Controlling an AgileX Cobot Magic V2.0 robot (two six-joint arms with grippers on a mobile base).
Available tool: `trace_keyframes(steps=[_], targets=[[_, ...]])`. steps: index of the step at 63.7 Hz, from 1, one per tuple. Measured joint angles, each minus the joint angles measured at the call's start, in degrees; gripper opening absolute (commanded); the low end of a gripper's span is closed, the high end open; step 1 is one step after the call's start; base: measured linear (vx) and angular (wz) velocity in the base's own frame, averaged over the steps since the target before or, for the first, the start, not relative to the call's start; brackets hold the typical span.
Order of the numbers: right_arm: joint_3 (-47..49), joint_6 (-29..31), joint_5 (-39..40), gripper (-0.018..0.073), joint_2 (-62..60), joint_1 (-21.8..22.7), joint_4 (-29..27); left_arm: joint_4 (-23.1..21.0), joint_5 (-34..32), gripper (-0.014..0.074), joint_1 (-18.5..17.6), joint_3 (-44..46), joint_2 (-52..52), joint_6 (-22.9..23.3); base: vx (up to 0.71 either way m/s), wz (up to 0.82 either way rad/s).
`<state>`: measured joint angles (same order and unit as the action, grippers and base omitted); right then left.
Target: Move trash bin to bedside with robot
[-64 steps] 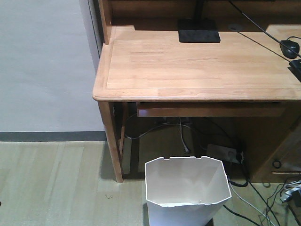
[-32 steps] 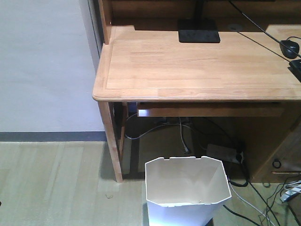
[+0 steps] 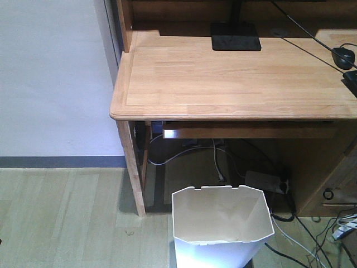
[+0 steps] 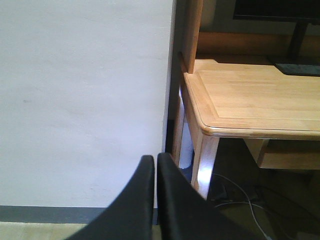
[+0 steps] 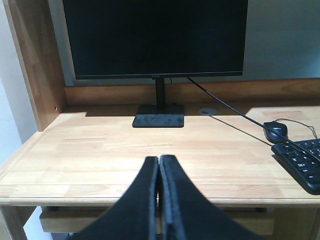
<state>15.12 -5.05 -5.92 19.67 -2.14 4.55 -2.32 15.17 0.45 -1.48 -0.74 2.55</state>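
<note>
The left gripper (image 4: 155, 157) has its two black fingers (image 4: 142, 200) pressed together with nothing between them. It hangs in the air in front of a plain white wall (image 4: 85, 100), just left of the near corner of a light wooden desk (image 4: 250, 100). A dark baseboard (image 4: 50, 214) runs along the foot of the wall below it.

The right gripper (image 5: 158, 158) is likewise closed, finger against finger, and empty. It points over the front edge of the desk top toward a black monitor (image 5: 155, 37) on a flat square base (image 5: 158, 121). To the right of that gripper lie a black mouse (image 5: 276, 131) and, nearer the desk's front edge, the corner of a black keyboard (image 5: 302, 162). A thin dark cable (image 5: 235, 111) crosses the wood from the monitor toward them.

In the front-facing view neither gripper shows. The trash bin (image 3: 223, 215) stands upright on the pale wooden floor (image 3: 67, 218), in front of the desk, just right of its left front leg (image 3: 133, 173). Its angular white rim is open upward, and nothing touches it. Behind the bin, under the desk, a power strip (image 3: 265, 181) and loose cables (image 3: 215, 159) lie in shadow. A shallow wooden tray (image 3: 248, 131) hangs beneath the desk top.
</note>
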Motion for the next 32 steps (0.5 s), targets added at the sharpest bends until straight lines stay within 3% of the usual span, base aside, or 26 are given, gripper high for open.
trace_keyframes(steps=[14,32], targets=[[0.0,0.0,0.1,0.0127,0.0,0.0,0.0,0.0,0.0,-0.0006,0.0,0.0,0.0,0.0,0.0,0.0],[0.0,0.0,0.1,0.0431,0.0,0.0,0.0,0.0,0.0,-0.0006,0.0,0.0,0.0,0.0,0.0,0.0]])
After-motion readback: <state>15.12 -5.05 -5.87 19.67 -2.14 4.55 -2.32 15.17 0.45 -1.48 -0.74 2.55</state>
